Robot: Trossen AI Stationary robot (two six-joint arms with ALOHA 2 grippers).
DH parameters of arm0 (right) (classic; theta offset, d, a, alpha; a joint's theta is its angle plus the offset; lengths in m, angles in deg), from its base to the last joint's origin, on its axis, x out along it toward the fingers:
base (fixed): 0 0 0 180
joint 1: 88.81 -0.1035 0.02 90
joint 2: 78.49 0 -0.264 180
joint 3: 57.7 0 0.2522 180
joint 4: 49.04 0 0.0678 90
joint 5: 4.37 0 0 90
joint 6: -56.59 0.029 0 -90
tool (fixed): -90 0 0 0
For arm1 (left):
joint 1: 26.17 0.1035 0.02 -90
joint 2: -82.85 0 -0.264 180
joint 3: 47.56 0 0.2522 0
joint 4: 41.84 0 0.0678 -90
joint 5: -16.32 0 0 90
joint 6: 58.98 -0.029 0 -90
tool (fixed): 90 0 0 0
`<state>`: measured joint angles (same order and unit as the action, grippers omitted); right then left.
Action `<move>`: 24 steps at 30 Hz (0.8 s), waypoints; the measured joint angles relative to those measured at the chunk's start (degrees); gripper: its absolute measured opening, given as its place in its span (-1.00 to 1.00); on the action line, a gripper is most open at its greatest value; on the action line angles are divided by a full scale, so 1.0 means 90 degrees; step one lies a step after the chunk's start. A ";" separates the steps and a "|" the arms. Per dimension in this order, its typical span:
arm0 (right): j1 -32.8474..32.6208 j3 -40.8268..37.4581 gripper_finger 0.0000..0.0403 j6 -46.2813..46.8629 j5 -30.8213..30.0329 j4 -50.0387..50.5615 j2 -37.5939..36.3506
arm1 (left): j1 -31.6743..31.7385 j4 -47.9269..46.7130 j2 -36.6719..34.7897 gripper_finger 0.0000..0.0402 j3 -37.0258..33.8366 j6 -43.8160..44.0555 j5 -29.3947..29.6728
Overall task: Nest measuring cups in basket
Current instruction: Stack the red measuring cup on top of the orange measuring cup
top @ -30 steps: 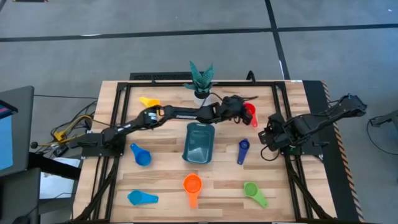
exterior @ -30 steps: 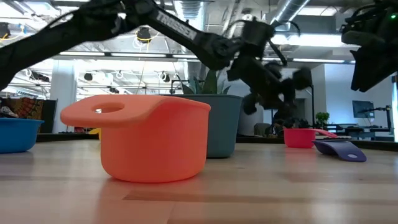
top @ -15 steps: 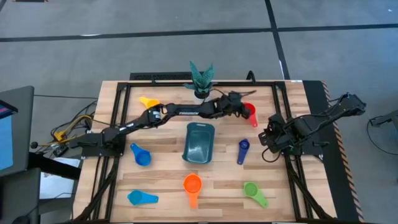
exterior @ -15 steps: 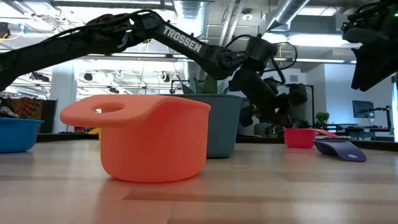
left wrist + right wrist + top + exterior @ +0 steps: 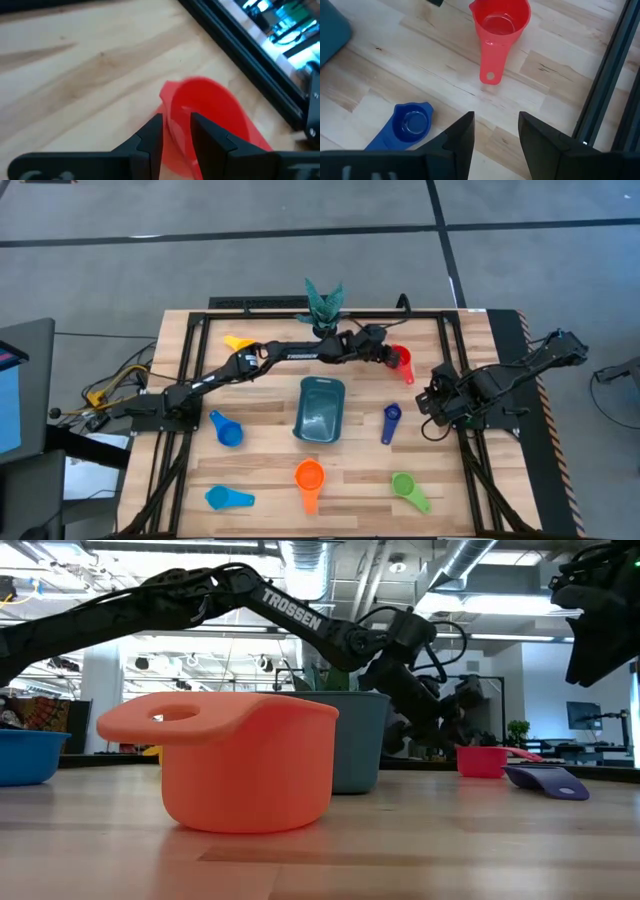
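The red cup [image 5: 402, 360] sits upright on the table's far right part, its handle toward the near edge [image 5: 491, 60]. My left gripper [image 5: 175, 127] is stretched across to it, open, with the wall of the bowl between its fingers. The teal basket [image 5: 320, 410] stands at the table's middle. Around it lie the yellow [image 5: 238, 342], blue [image 5: 226, 430], light blue [image 5: 228, 498], orange [image 5: 309, 478], green [image 5: 408, 488] and dark blue [image 5: 391, 420] cups. My right gripper [image 5: 495, 135] hovers open at the right side, nearer than the red cup. My left gripper straddles the red cup's bowl wall [image 5: 169, 112] on the side away from the handle, one finger [image 5: 200, 127] inside the bowl and one outside, slanting down from the table's left. Whether the fingers touch the wall I cannot tell. The cup rests on the table.
A small white pot with a green plant [image 5: 323, 310] stands at the far edge, close behind my left arm. A black frame rail [image 5: 605, 75] runs along the table's right side. Bare wood lies between the basket and the dark blue cup.
My left gripper has moved down and slightly toward the far edge, onto the red cup, with the arm stretching out lower over the table. The red cup has stayed where it was.
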<state>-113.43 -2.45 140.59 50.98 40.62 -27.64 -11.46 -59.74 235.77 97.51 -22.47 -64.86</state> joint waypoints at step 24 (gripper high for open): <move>0.0000 0.0000 -0.15 -0.0056 -0.0001 0.0000 0.0000 | 0.0011 -0.0419 0.0000 -0.96 -0.0005 -0.0651 0.0113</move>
<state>-113.43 -2.45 140.09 50.97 40.62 -27.64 -11.36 -63.51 235.77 97.47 -28.33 -63.84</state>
